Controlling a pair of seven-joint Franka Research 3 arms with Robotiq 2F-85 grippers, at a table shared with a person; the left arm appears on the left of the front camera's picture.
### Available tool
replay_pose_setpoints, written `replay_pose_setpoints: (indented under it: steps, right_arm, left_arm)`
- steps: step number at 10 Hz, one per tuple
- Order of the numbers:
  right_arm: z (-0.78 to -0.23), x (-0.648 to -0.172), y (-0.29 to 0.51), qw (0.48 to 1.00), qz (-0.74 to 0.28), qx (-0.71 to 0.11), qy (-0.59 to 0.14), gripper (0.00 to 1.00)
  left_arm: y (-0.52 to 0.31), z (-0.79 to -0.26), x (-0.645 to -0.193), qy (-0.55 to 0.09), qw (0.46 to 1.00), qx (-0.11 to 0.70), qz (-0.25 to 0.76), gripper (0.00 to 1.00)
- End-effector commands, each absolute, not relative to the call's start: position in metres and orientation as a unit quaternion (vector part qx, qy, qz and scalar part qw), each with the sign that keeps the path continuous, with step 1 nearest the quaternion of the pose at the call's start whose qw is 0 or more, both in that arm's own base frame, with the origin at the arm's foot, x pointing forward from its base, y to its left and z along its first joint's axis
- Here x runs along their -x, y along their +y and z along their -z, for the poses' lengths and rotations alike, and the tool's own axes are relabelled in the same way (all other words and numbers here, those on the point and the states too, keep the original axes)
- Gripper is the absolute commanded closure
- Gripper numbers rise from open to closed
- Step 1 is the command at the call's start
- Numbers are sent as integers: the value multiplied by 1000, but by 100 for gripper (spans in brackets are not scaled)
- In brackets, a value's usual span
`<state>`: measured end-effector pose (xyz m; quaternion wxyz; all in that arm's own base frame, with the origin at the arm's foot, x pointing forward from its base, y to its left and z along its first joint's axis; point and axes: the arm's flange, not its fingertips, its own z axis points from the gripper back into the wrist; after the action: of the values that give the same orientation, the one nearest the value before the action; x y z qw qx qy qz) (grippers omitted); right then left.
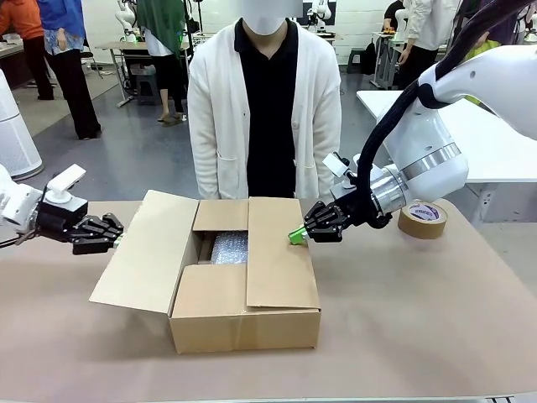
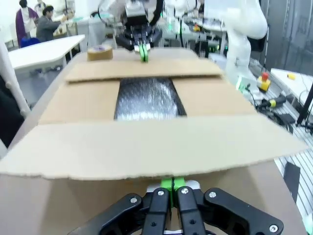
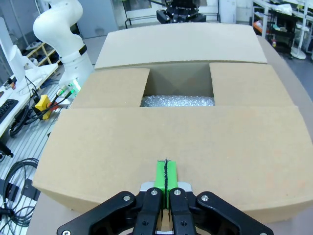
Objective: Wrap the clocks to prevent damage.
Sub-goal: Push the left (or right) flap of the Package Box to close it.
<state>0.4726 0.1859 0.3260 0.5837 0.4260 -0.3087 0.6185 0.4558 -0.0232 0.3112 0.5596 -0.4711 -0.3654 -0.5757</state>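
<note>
Front view: one cardboard box (image 1: 243, 315) sits on the counter (image 1: 419, 336) between the two sets of jaws. It has four flaps and no print. The left flap (image 1: 138, 252) stands open and slants out toward the left jaws, whose tips are just beside its outer edge. The right flap (image 1: 277, 252) lies folded flat, and the green pads (image 1: 296, 236) of the right jaws sit at its outer edge. The two short flaps are folded in. Both sets of jaws are closed with nothing between them. One bundle of bubble wrap (image 1: 228, 248) lies inside the box, seen through the gap between the flaps; what it covers is hidden. One tape roll (image 1: 422, 220) lies flat behind the right jaws, and the print on its label is too small to read. One person in a white cardigan (image 1: 264, 109) stands beyond the box.

Left wrist view: the left jaws' green pads (image 2: 172, 183) are pressed together, and the edge of the open flap crosses just ahead of them. Farther ahead is the bubble wrap (image 2: 149, 98), then the right jaws, shut, at the far flap, with the tape roll (image 2: 100, 52) beside them.

Right wrist view: the green pads (image 3: 166, 174) are shut tip to tip over the folded flap. Ahead lies the bubble wrap (image 3: 177, 101) in the opening, and beyond the far flap are the left jaws.
</note>
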Motion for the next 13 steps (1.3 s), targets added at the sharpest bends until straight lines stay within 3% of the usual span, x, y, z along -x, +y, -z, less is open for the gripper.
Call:
replay_pose_setpoints:
  steps: [1, 8, 13]
  right_arm:
    - [-323, -472, 187, 587, -619, -422, -307, 99]
    - [-323, -472, 187, 587, -619, -422, -307, 99]
    - [-323, -472, 187, 587, -619, -422, -307, 99]
  left_arm:
    - [-35, -324, -456, -394, 546, 499, 545, 100]
    - [-130, -338, -449, -376, 515, 535, 554, 100]
    - [-164, -303, -453, -346, 546, 506, 571, 100]
